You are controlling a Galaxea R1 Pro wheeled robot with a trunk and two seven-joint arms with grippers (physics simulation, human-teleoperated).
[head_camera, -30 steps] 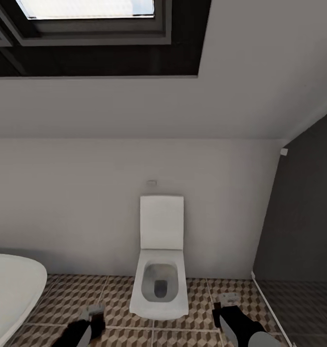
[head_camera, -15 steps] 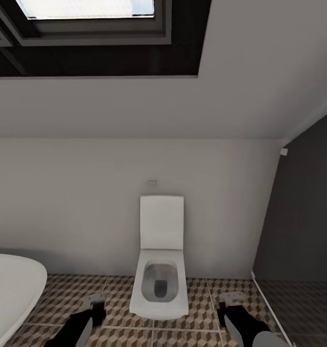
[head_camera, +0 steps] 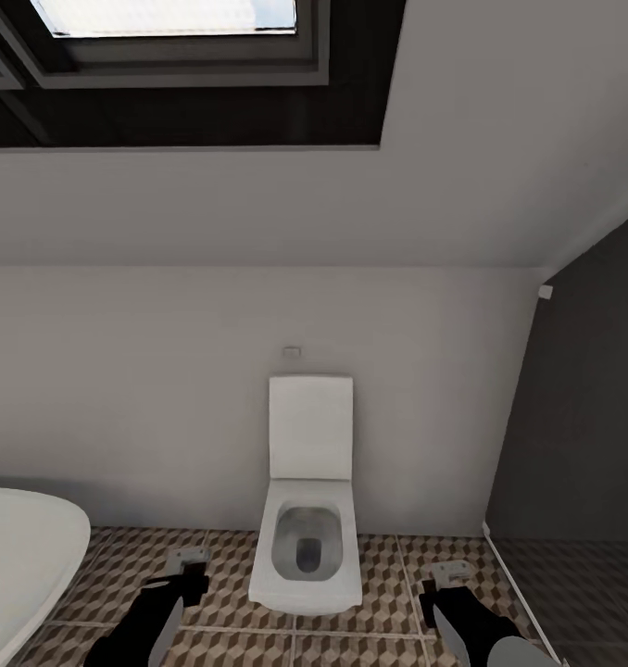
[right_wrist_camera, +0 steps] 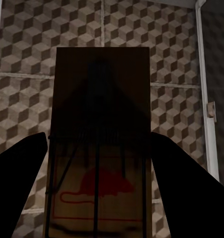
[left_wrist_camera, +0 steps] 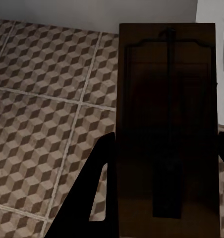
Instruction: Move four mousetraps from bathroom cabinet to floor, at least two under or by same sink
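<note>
The robot faces a white wall with a white rectangular toilet [head_camera: 307, 519], its lid raised, standing on the bathroom floor of square tiles with a brown, beige and white cube pattern [head_camera: 388, 565]. At the left edge is the rim of a white oval bathtub [head_camera: 27, 556]; at the right stands a dark grey wall panel [head_camera: 583, 408], and above is a dark-framed skylight [head_camera: 166, 18].

Both arms are low, one on each side of the toilet. The left gripper [left_wrist_camera: 161, 163] is closed on a flat brown wooden mousetrap with a dark metal bar [left_wrist_camera: 166, 129] — the board sits between its two black fingers [left_wrist_camera: 94, 193], above the tiles. The right gripper [right_wrist_camera: 99, 163] likewise grips a second brown wooden mousetrap with a red mouse print [right_wrist_camera: 102, 144] between its fingers [right_wrist_camera: 18, 183], also over the patterned floor, near a white skirting strip [right_wrist_camera: 205, 89].
</note>
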